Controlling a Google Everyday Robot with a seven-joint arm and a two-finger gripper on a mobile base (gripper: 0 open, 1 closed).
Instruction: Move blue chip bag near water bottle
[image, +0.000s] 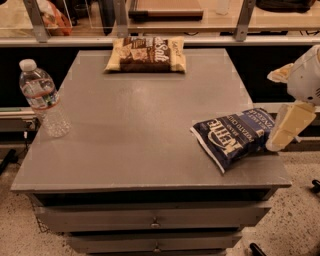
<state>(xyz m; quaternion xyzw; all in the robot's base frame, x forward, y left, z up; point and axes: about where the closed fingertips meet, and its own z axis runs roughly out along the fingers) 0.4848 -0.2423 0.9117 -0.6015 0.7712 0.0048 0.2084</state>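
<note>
Robot test lab, staged snack setup.
Grey metal counter (140, 130) with drawers (155, 217) on speckled floor (300, 220), metal-framed shelving (165, 22) behind far edge. Props laid out: water bottle (42, 100) at left edge, tan snack bag (146, 54) at far edge, blue chip bag (235, 137) near front-right corner. Gripper (274, 111) at right edge, fingers spread.

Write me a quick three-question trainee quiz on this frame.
1. Fill in: the water bottle stands upright at the table's ___ edge.
2. True or false: the blue chip bag touches the water bottle.
3. The gripper is: A) over the water bottle; B) beside the blue chip bag, at the table's right edge; C) at the table's far edge.
Key: 1 left; 2 false; 3 B.
</note>
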